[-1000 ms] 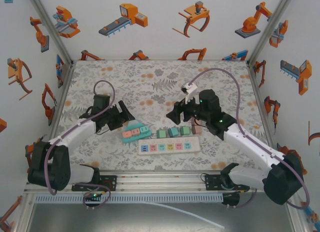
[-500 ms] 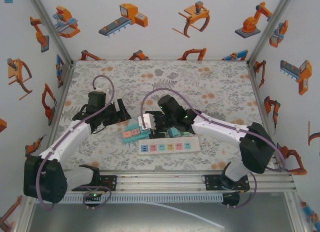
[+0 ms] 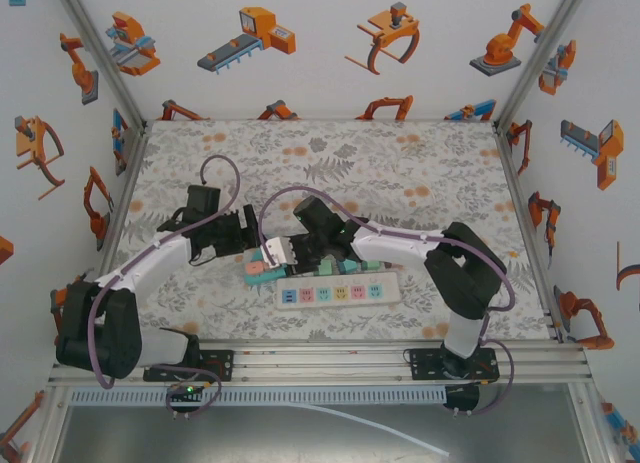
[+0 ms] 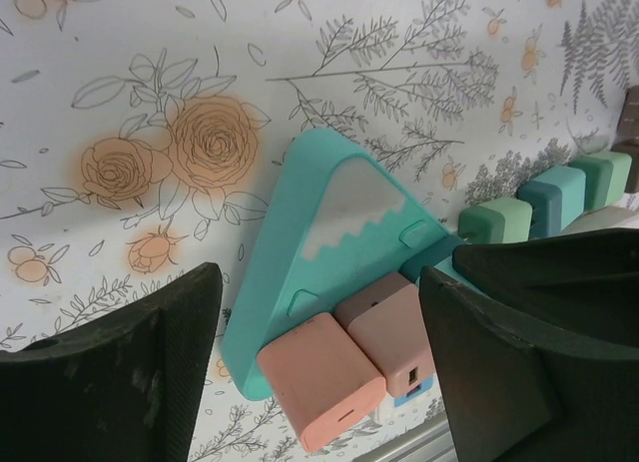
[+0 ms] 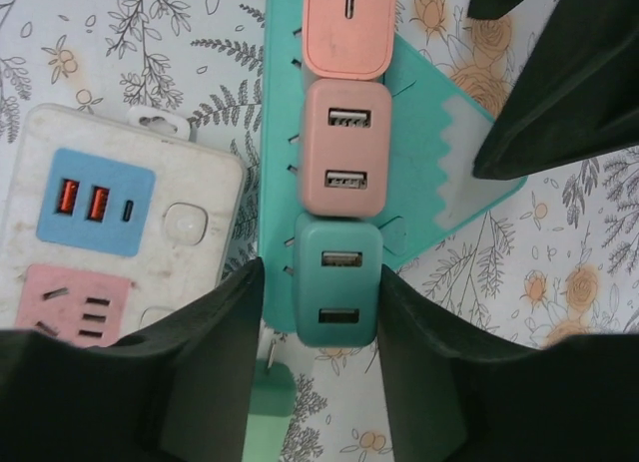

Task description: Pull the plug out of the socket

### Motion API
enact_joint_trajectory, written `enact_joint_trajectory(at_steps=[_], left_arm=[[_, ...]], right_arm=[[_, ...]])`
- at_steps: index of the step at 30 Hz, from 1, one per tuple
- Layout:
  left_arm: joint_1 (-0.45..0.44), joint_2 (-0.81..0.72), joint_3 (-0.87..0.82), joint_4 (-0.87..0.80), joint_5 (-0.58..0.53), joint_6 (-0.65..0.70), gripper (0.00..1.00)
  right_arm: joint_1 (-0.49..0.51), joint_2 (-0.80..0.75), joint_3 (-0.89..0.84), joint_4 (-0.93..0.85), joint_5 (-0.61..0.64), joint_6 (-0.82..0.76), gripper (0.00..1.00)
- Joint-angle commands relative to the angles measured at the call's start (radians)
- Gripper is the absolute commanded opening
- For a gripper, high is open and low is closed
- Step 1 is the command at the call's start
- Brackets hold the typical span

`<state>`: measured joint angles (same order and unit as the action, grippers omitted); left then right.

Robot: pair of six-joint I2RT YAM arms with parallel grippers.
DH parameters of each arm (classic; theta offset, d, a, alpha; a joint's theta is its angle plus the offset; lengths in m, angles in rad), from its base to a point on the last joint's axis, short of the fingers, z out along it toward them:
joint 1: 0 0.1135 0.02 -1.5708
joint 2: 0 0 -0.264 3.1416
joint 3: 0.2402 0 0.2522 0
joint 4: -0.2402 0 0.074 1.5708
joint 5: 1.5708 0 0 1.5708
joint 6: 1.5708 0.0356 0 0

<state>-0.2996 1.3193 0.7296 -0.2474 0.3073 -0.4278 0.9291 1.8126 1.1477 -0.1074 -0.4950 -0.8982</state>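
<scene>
The teal socket [image 4: 310, 213] lies on the floral table with three plugs in a row along one side: a salmon plug [image 5: 347, 28], a pink plug [image 5: 344, 148] and a teal plug [image 5: 339, 282]. My right gripper [image 5: 321, 277] straddles the teal plug. Its right finger lies against the plug and a narrow gap shows at the left finger. My left gripper [image 4: 319, 372] stands open around the socket's other end, its fingers apart from the salmon plug [image 4: 319, 377]. From above, both grippers meet at the socket [image 3: 258, 268].
A white power strip [image 5: 200, 183] lies right beside the socket, parallel to the front rail [image 3: 330, 358]. Loose green and teal plugs [image 4: 554, 198] stand in a row behind it, and one green plug [image 5: 268, 412] sits under my right fingers. Printed walls enclose the table.
My right arm has swung left from the table's middle to the teal socket, and its jaws have narrowed around the teal plug. My left gripper stayed by the socket's end.
</scene>
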Motion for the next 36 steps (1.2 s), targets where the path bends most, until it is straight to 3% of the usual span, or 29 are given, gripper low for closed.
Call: enact_joint_trajectory(at_steps=[1,14,27,36], left_arm=[[-0.003,0.017,-0.036,0.019,0.031,0.0,0.71],[-0.028,0.08,-0.114,0.087,0.029,-0.066,0.65],[-0.039,0.115,-0.15,0.015,-0.138,-0.118,0.6],[-0.039,0.134,-0.132,-0.019,-0.18,-0.122,0.6]], right_arm=[[0.005,0.019,0.034,0.035,-0.037,0.008,0.4],[0.005,0.037,0.059,0.031,-0.029,0.016,0.29],[-0.008,0.012,0.049,0.108,-0.087,0.086,0.24],[-0.021,-0.007,0.016,0.173,-0.101,0.119,0.21]])
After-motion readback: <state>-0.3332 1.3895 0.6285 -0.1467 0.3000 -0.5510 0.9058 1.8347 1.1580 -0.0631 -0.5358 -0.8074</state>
